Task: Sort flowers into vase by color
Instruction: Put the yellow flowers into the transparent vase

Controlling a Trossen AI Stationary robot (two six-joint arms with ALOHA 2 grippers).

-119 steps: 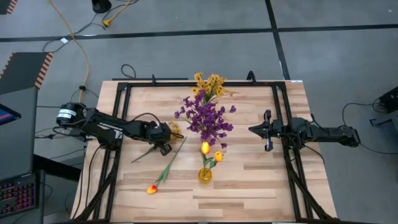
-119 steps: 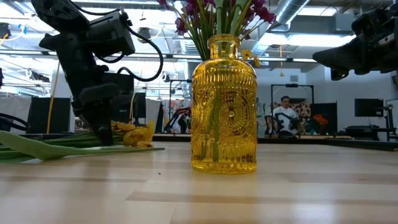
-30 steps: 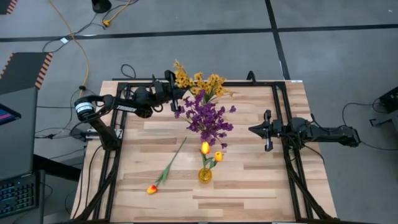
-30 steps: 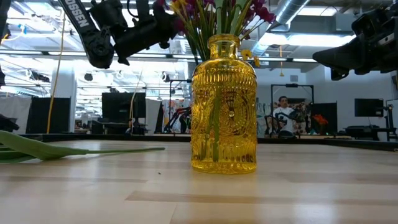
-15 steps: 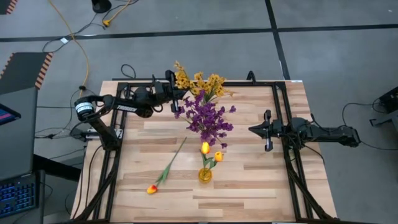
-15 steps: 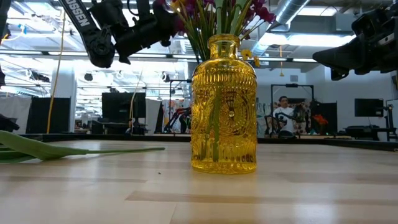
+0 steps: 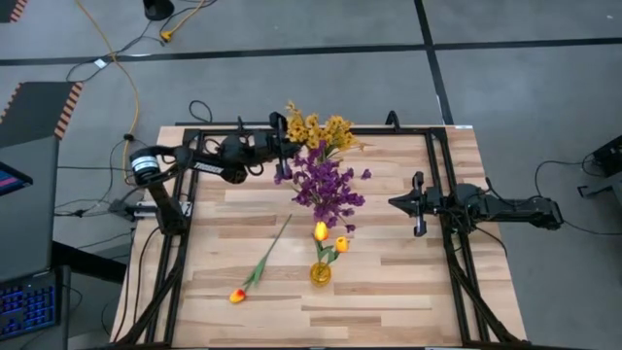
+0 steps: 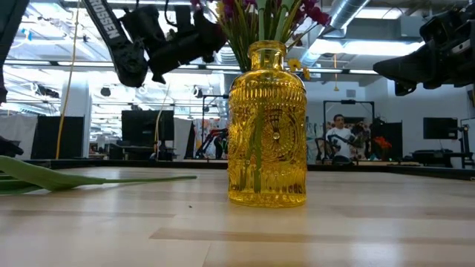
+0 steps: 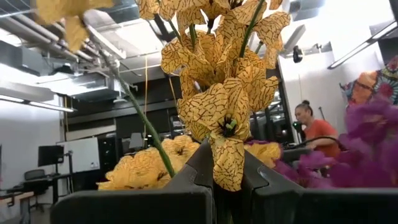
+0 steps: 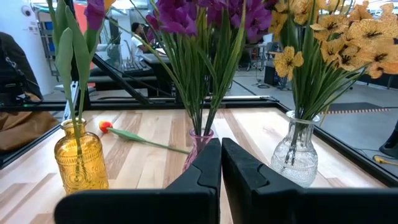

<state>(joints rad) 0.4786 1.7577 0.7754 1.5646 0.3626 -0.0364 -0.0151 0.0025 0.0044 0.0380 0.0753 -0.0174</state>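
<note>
Left gripper [image 7: 283, 146] shifted right; yellow flower [image 9: 227, 118] hides its fingertips.

the table [image 7: 389, 282] is pale wood in planks, with a smooth, faintly satin surface and visible grain in the low view. a dark matt metal frame [image 7: 442, 185] runs round it. the yellow vase [image 8: 267, 126] is glossy amber glass, pressed with ribs and ornament. the clear vase [image 10: 297, 149] is colourless glass, also ribbed and shiny, and the middle vase [image 10: 198, 144] looks like pinkish glass. the flowers look like cloth: the yellow blooms [image 9: 227, 93] have thin matt petals printed with dark veins, the purple blossoms [image 7: 326, 185] look soft and matt, and their stems look like smooth green plastic. the left gripper [image 9: 227, 186] and right gripper [image 10: 220, 168] have fingers of dark matt plastic.
</note>
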